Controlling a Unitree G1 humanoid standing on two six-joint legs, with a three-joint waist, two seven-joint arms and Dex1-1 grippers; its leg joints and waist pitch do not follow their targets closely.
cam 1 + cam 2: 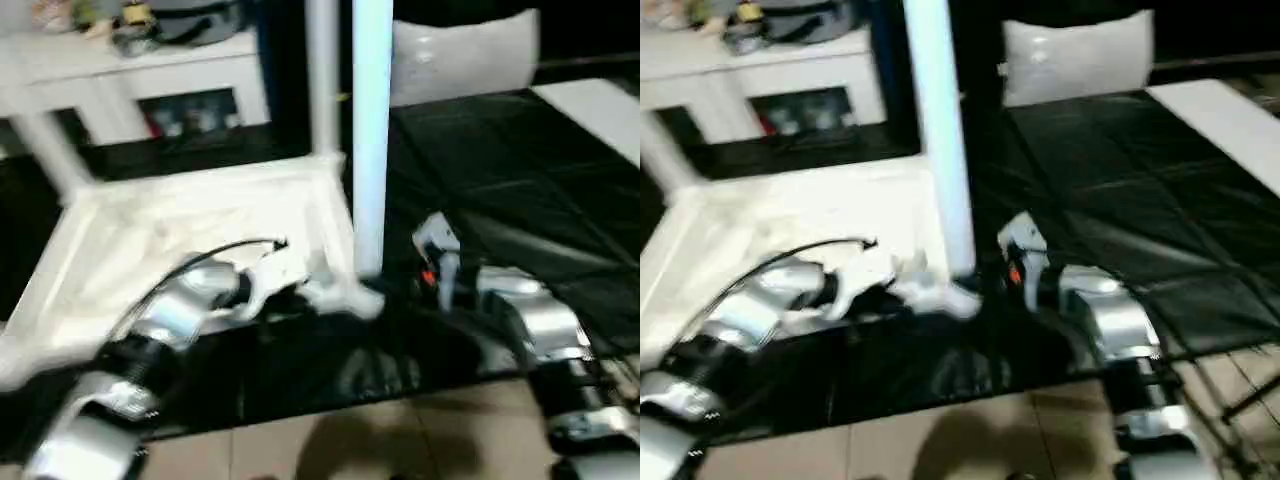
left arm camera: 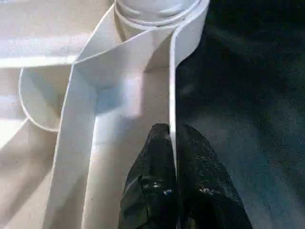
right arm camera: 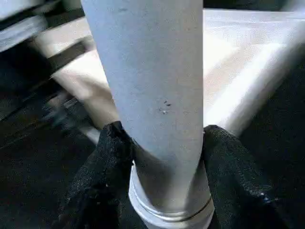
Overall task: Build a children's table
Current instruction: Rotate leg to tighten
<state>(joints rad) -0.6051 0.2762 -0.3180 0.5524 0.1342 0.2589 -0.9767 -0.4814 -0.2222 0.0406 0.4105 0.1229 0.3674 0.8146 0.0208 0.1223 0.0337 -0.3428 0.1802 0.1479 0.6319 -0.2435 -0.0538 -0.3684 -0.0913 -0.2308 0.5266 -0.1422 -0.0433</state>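
Two black fingers (image 3: 112, 157) of my right gripper (image 3: 167, 162) stand on either side of a white tubular leg (image 3: 152, 81), pressed against its sides just above the ringed collar at its foot, so I am pinching that leg; it stands upright at the near right corner of the tabletop (image 1: 190, 225), its foot at the round corner socket (image 2: 152, 9); from my head I see it rise past the top of the picture, pale against the dark behind.

My left gripper (image 2: 174, 157) has its jaws pressed almost together, with the thin raised rim of the tabletop caught between them; the rim runs from my fingertips straight to that same corner socket, so both grippers work at one corner, close beside each other.

Around them, the tabletop lies underside up on a black mat (image 1: 520, 170); a second leg (image 1: 322, 75) stands at the far right corner, and another leg (image 1: 45, 150) rises tilted at the far left; my silver forearms reach in from below, the left one trailing a black cable (image 1: 215, 250).

Farther off, a grey cushion (image 1: 465, 55) leans at the back, beside a white shelf unit (image 1: 150, 70) with clutter on top; beige floor tiles (image 1: 380, 440) show at the near edge.
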